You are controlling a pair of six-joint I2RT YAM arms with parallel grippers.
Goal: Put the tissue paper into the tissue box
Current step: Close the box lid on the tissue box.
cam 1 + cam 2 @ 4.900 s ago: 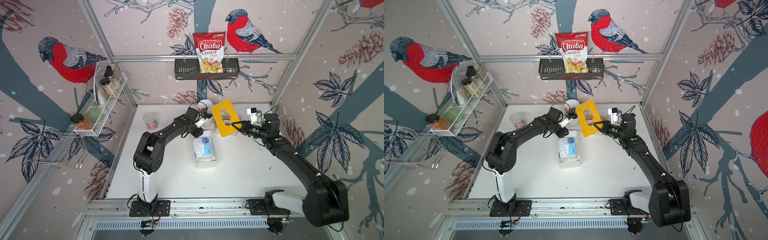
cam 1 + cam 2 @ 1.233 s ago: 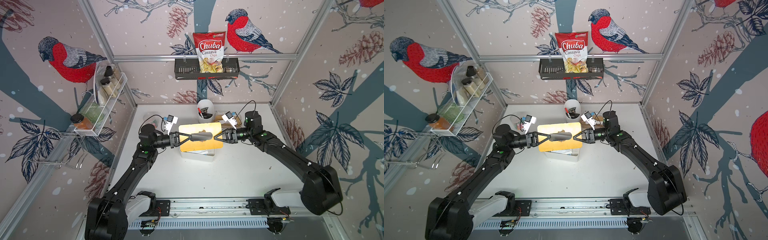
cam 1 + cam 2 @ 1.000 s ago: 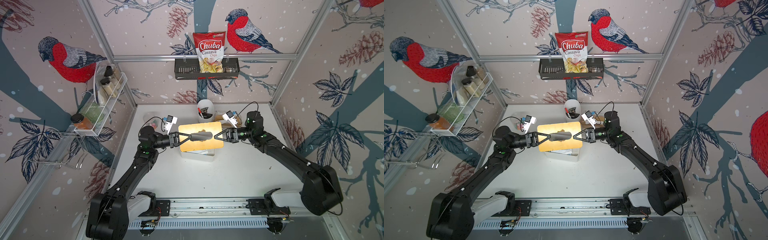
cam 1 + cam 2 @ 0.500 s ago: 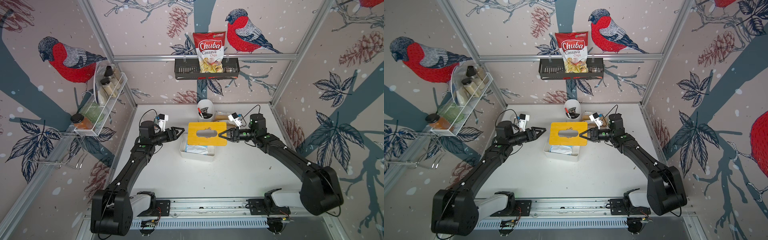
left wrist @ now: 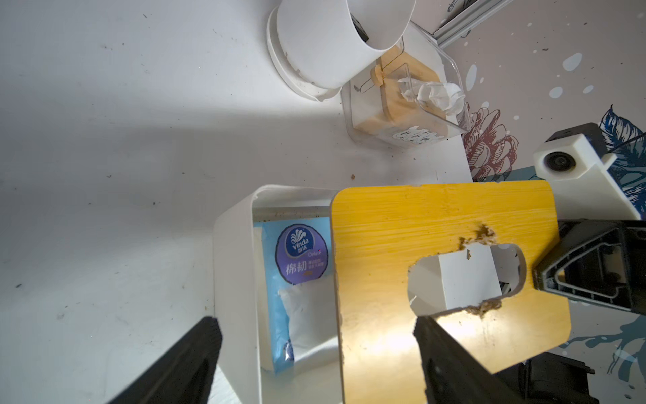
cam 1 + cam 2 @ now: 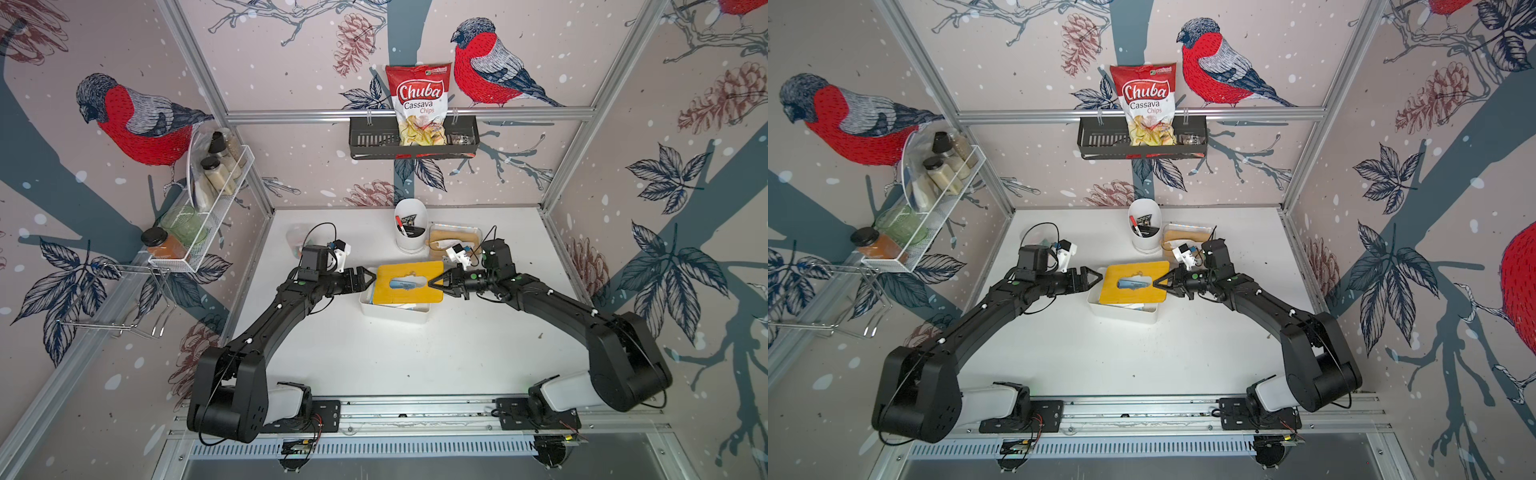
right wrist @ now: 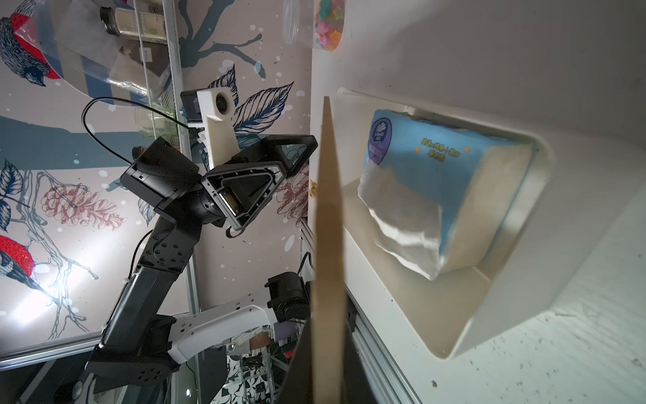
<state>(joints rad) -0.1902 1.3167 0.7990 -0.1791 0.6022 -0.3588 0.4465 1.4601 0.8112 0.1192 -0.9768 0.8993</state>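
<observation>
The white, smooth-walled rectangular plastic tissue box sits open on the matte white tabletop. The glossy blue soft pack of tissue paper lies flat inside it, its opened white end crumpled. Above the box hangs the flat yellow wooden lid, straight-grained and round-cornered, with an oval slot whose rim is chipped and splintery. It is roughly level and offset toward the back, so the box's near wall and left end show uncovered. The right gripper pinches the lid's right edge between closed-down jaws. The left gripper is spread wide just beside the lid's left edge, gripping nothing. A white round plastic cup stands behind the box, near the lid's far edge, while broad tabletop stretches in front of the box.
</observation>
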